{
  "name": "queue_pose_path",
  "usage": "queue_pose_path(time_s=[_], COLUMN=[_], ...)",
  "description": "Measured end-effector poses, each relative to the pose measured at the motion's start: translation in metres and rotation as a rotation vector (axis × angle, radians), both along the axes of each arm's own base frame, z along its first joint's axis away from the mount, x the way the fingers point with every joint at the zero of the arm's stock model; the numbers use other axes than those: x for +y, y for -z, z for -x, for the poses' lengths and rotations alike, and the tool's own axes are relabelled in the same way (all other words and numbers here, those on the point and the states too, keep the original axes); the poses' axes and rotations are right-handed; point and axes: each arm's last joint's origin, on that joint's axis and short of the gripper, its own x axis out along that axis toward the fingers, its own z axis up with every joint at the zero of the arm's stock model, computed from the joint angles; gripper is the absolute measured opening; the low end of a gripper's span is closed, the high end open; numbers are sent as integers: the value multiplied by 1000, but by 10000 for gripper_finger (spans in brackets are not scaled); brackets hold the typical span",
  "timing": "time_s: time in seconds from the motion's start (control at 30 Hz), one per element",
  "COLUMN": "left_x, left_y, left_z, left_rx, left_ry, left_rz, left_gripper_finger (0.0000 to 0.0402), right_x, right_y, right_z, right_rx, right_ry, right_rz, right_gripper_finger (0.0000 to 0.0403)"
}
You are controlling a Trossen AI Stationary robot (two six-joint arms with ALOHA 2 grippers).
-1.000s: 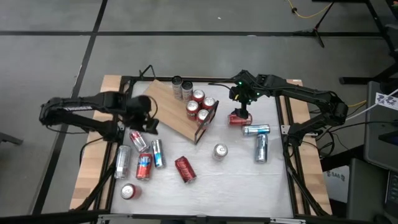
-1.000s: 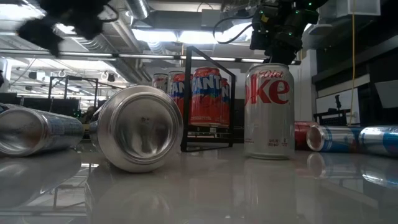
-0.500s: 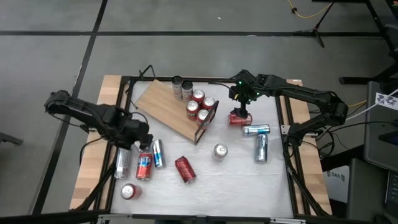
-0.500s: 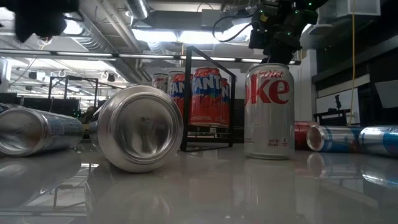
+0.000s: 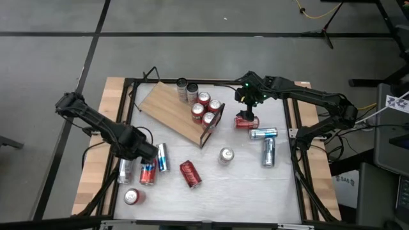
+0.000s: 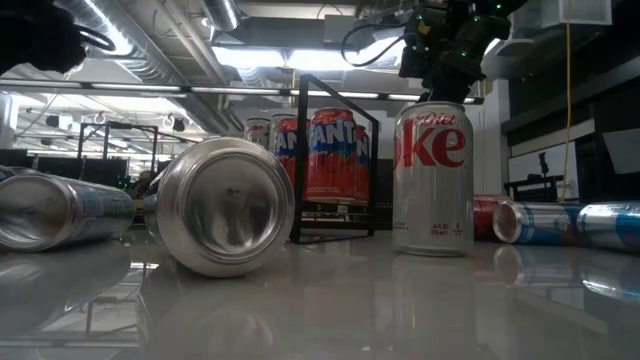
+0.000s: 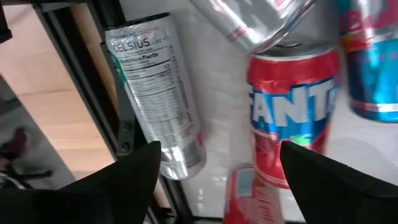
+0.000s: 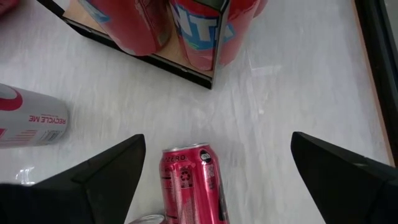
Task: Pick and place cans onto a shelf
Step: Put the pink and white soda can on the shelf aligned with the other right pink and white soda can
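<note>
Six cans (image 5: pixel 203 107) on shelf (image 5: pixel 167 110), ten on table (image 5: pixel 243 172), both grippers spread.

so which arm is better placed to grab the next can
Probably the right: its open gripper hangs directly over a lying red can close to the shelf. The left gripper, also open, is over cans farther away.

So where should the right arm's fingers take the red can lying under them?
Across the middle of its round body, coming straight down. The red can lies on its side on the table, and the right gripper hangs right above it, fingers open either side. The ends offer no flat hold.
</note>
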Motion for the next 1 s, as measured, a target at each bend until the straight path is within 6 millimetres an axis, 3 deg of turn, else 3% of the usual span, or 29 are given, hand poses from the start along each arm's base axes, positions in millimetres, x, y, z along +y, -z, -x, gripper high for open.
queue_pose_path(time_s=[0.17, 0.57, 1.0], left_x=[-9, -2, 3], left_y=[15, 60, 71], left_z=[7, 25, 30], left_rx=[43, 59, 62], left_ry=[81, 91, 75], left_rz=[-21, -14, -77], left_gripper_finger=[322, 322, 322], right_x=[0, 0, 0], right_y=[0, 0, 0], right_z=[0, 0, -1], right_rx=[0, -3, -6], right_ry=[-1, 0, 0], right_rz=[0, 1, 3], right_gripper_finger=[390, 390, 390])
